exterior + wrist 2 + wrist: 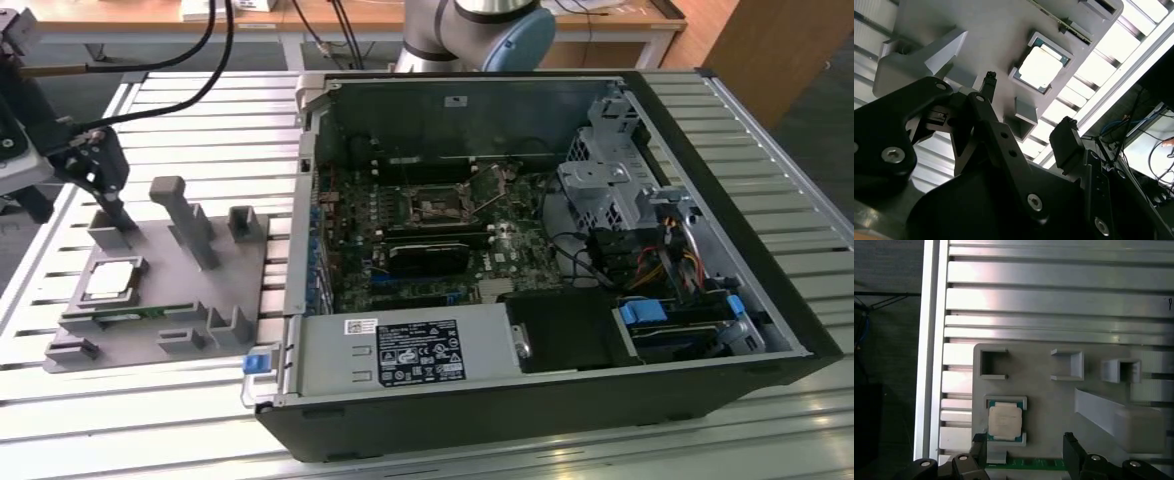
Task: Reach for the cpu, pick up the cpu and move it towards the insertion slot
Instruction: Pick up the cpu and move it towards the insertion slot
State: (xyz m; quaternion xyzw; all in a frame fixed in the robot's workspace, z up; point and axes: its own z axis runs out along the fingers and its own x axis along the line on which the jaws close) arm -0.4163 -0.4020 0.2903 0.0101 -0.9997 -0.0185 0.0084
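Gripper (1023, 438) is open: its two black fingers (1070, 442) are spread wide with nothing between them. It hangs above the grey fixture plate (167, 290), not touching any part of it that can be seen. In the exterior view it sits over the plate's far end, beside a short upright block (112, 237). The cpu (1005, 421) lies flat in a square raised nest on the plate, silvery top up, not gripped. In the first wrist view it sits near one finger and well apart from the other. In the second wrist view the cpu (1043, 62) is out past the fingertips, apart from both. A green circuit strip (1034, 461) lies in holders across the plate just beside the nest. Several open-sided grey blocks and a tall post (180, 215) stand on the rest of the plate. The plate rests on the slatted aluminium bench (187, 130), near the bench edge at the exterior view's left. An open computer case (534, 415) takes up the bench middle and the exterior view's right, just beside the plate. The insertion slot (438, 208) is on the motherboard inside the case, metal frame around a dark centre, well apart from the cpu. A long black card (427, 258) sits on the near side of the slot. The arm's base (481, 30) stands at the bench's far edge behind the case.
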